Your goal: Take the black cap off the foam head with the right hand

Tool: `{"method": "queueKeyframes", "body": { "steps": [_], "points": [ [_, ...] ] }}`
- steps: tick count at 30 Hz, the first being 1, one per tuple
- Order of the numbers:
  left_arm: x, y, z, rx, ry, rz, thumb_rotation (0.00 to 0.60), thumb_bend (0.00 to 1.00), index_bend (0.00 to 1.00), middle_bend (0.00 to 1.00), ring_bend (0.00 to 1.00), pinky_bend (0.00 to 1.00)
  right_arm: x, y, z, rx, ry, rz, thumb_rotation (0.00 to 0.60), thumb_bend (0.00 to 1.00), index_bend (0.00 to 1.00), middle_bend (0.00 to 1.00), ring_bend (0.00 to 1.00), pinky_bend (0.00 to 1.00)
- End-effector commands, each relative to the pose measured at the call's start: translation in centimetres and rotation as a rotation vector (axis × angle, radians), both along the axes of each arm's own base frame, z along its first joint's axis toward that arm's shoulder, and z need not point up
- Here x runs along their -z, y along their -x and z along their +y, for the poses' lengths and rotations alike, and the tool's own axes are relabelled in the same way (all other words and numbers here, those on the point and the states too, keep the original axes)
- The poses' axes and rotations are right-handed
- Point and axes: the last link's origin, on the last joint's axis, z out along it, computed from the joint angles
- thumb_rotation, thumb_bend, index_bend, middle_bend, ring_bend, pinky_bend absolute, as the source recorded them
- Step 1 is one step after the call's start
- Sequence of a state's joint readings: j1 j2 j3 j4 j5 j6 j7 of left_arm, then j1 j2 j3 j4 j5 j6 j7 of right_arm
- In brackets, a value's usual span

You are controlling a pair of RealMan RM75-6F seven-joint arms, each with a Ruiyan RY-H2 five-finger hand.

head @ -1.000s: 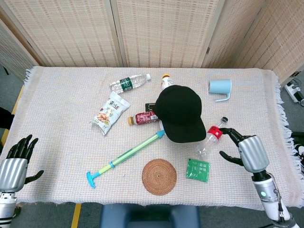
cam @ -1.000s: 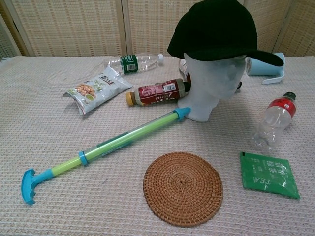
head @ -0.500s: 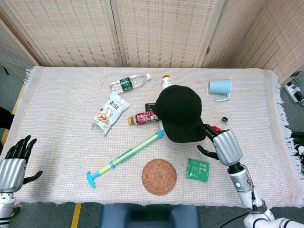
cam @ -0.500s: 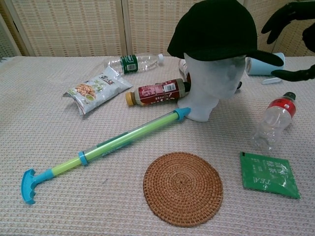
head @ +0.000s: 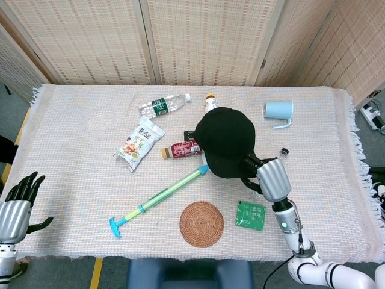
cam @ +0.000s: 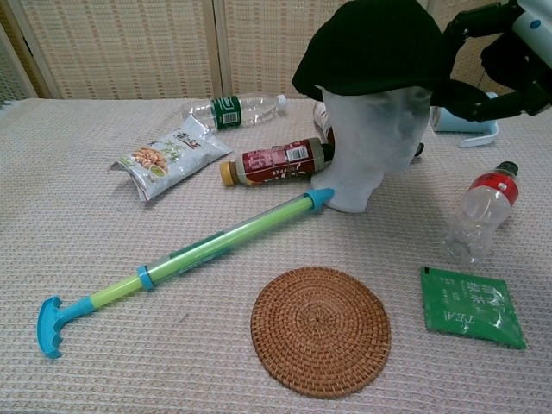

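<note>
Your black cap (cam: 373, 45) sits on the foam head (cam: 373, 142), crown fully seated and covering the top down to the brow, so the removal itself is not done. The head stands upright near the middle of the table (head: 78, 120), with the blue tip of the green water squirter (cam: 181, 254) touching its base and a red-labelled drink bottle (cam: 274, 160) lying just behind it.

Your right hand (cam: 492, 65) is at the brim side of the cap. In the chest view its dark fingers (cam: 470, 99) bracket the brim, one set above and one below, and they appear to touch it. I judge the grasp to be forming or just made, but the pictures do not show clearly whether the brim is pinched tight, so I cannot tell if you hold it. In the head view the same hand (head: 264, 174) lies against the cap's right edge.

What remains, as I judge it: confirm the pinch on the brim, then lift up and away so the cap clears the head without tipping it.

Your left hand (head: 17, 201) rests at the near left corner, fingers spread, holding nothing. Near your right hand lie a clear bottle with a red label (cam: 479, 211) and a green tea packet (cam: 470, 306); a woven coaster (cam: 319, 329) is nearer you.
</note>
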State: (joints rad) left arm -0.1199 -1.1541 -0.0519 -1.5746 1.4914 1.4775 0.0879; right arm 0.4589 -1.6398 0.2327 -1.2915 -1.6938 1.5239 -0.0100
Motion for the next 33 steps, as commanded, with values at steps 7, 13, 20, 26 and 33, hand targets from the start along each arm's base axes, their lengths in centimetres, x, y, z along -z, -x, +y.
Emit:
{"method": "queueKeyframes", "body": {
  "steps": [7, 13, 20, 26, 33],
  "points": [
    [0.1, -0.2, 0.2, 0.002, 0.012, -0.009, 0.6, 0.13, 0.08, 0.06, 0.09, 0.2, -0.9, -0.5, -1.2, 0.012, 0.08, -0.112, 0.6, 0.57, 0.85, 0.71, 0.95, 1.0],
    [0.2, -0.2, 0.3, -0.002, 0.019, -0.012, 0.6, 0.13, 0.07, 0.06, 0.08, 0.2, -2.1, -1.1, -2.8, 0.031, 0.143, -0.147, 0.6, 0.6, 0.88, 0.73, 0.96, 1.0],
    [0.5, -0.6, 0.6, 0.01, 0.029, -0.015, 0.6, 0.13, 0.06, 0.06, 0.07, 0.2, -3.8, -2.5, -5.8, 0.046, 0.212, -0.161, 0.6, 0.62, 0.89, 0.74, 0.96, 1.0],
    [0.7, -0.7, 0.7, 0.007, 0.041, -0.013, 0.6, 0.13, 0.06, 0.06, 0.07, 0.19, -4.8, -3.4, -9.0, 0.07, 0.236, -0.116, 0.6, 0.62, 0.89, 0.74, 0.96, 1.0],
    [0.9, -0.9, 0.9, 0.005, 0.051, -0.011, 0.6, 0.13, 0.06, 0.06, 0.07, 0.19, -6.2, -3.0, -12.4, 0.102, 0.263, -0.042, 0.6, 0.62, 0.89, 0.74, 0.96, 1.0]
  ]
}}
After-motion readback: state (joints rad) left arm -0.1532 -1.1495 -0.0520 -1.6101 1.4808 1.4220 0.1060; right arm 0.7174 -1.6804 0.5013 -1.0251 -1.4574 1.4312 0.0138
